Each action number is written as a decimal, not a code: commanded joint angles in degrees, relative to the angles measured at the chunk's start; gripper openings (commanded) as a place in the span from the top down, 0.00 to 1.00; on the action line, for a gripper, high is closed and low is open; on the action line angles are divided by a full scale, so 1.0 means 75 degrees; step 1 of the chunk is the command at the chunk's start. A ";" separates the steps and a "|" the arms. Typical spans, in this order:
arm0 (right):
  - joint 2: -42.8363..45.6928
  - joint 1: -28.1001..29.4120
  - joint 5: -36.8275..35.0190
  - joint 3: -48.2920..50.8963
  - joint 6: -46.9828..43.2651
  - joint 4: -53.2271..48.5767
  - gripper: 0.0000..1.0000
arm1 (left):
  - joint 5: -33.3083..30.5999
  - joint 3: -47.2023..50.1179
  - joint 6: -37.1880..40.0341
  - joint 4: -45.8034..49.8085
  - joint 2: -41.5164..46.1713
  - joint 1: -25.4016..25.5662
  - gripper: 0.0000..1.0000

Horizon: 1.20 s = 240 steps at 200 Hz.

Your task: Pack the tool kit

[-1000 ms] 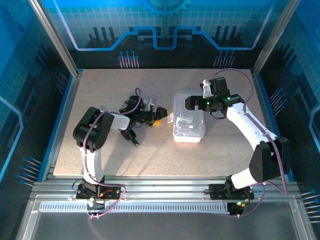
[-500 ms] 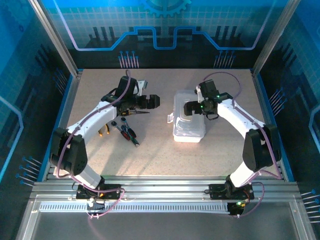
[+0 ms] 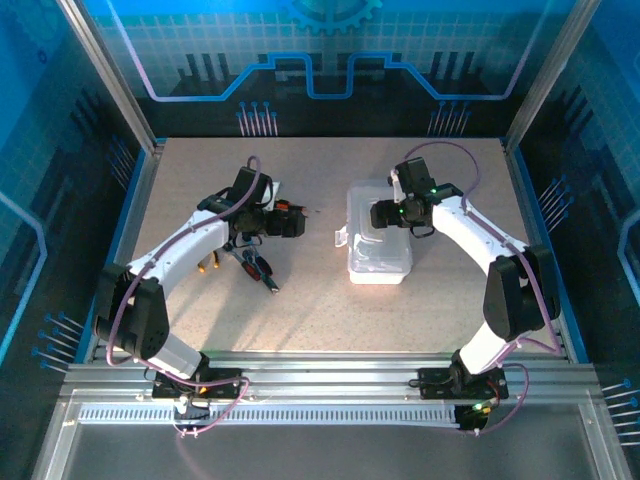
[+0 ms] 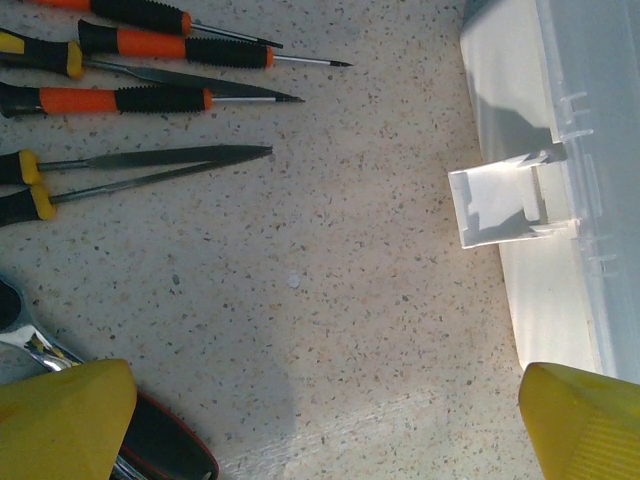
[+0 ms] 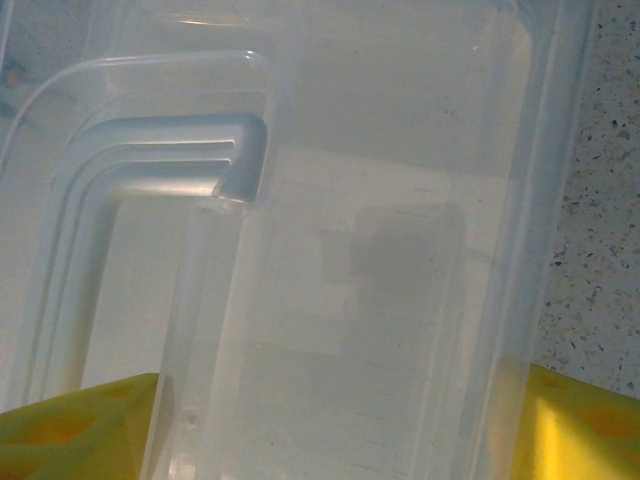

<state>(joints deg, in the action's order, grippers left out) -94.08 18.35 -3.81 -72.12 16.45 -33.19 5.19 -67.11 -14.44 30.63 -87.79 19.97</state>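
Observation:
The clear plastic case [image 3: 378, 262] lies shut right of the table's middle. My right gripper [image 3: 381, 213] hovers over its far end. In the right wrist view the yellow fingers [image 5: 80, 425] stand apart with the lid [image 5: 330, 250] and its moulded handle [image 5: 150, 160] between them; I cannot tell whether they touch it. My left gripper [image 3: 296, 222] is open left of the case, well above the table [image 4: 330, 330]. Orange-and-black screwdrivers [image 4: 150, 98] and yellow-tipped tools [image 4: 130, 165] lie ahead of it. A black plier handle [image 4: 170, 455] lies by its left finger.
The case's latch tab [image 4: 497, 200] sticks out toward the left gripper. More tools [image 3: 255, 268] lie under the left forearm. Blue walls and metal posts ring the table.
The left arm unfolded, swung out over the table, then drew back beside the tools. The right gripper dropped onto the case's far end and its jaws narrowed a little.

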 commanded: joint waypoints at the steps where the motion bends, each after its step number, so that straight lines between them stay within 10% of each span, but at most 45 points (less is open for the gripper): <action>1: 0.0177 0.0007 0.0251 -0.0080 -0.0021 -0.0108 0.26 | 0.0098 -0.0004 0.0113 -0.0014 -0.0053 -0.0049 0.01; 240: 0.1166 -0.2357 0.5612 0.2591 0.1541 0.3641 0.24 | 0.2131 -0.0944 -0.0647 -0.1886 -0.2249 0.0630 0.01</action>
<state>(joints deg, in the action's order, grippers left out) -86.35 1.93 31.68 -54.72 25.15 -10.59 17.69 -73.47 -17.82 19.05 -105.91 24.56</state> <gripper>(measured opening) 0.762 0.994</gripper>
